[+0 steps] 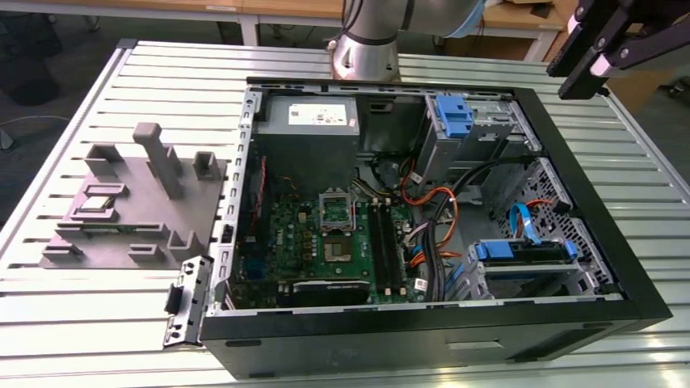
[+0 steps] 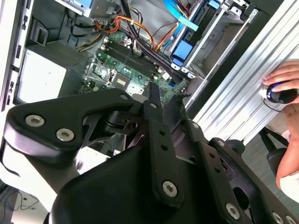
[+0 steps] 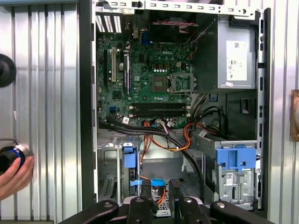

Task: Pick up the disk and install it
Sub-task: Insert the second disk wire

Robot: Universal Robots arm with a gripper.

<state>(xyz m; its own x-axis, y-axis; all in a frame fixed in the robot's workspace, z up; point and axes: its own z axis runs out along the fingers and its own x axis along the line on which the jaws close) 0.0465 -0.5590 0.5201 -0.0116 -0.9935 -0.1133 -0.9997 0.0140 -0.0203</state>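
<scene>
Open computer case (image 1: 603, 267) on a slatted table (image 1: 65, 323). The gripper (image 1: 599, 50) hangs above the case's corner at the exterior view's upper right, well clear of the parts. It is partly open, and nothing is seen in its hold. The disk (image 3: 236, 158), in its blue carrier, appears seated in the drive cage (image 3: 247, 186) beside the power supply (image 3: 236, 56), at the lower right of the first wrist view.

Evenly and brightly lit from overhead; soft shadows inside the computer case (image 1: 603, 242); mild glare along the slatted table (image 1: 86, 323) edges; near gripper (image 2: 163, 107) blurred.
</scene>
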